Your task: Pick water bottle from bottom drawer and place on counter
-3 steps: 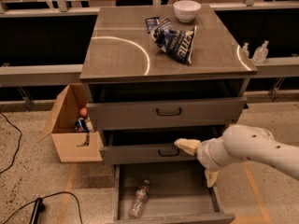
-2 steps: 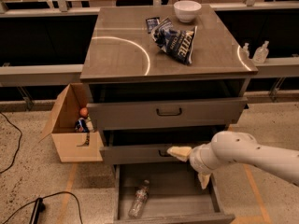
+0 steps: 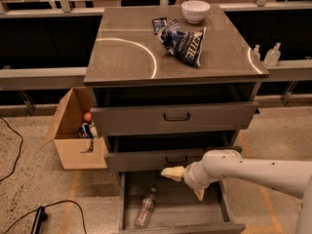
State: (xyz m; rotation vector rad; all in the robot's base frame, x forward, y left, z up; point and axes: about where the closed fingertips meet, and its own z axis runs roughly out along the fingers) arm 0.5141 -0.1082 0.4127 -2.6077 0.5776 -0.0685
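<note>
Gripper: the gripper hangs over the back half of the bottom drawer, just below the middle drawer's front. The white arm comes in from the right edge of the view.
Fingers: spread apart and holding nothing. One cream finger points left and the other points down toward the drawer floor.
Water bottle: the water bottle lies on its side on the drawer floor, close to the left wall and toward the front edge. Its cap end points toward the back. It is apart from the gripper, to the gripper's left and nearer the front.
Bottom drawer: pulled fully out, grey floor exposed; the bottle is the only item seen inside.
Middle drawer: the middle drawer is partly out, black handle at centre.
Top drawer: the top drawer is also partly out.
Counter: the counter carries a chip bag right of centre and a white bowl at the back edge, right of centre.
Off the counter: two pump-top bottles stand on a ledge by the right edge.
Floor: an open cardboard box sits left of the cabinet, touching it.
</note>
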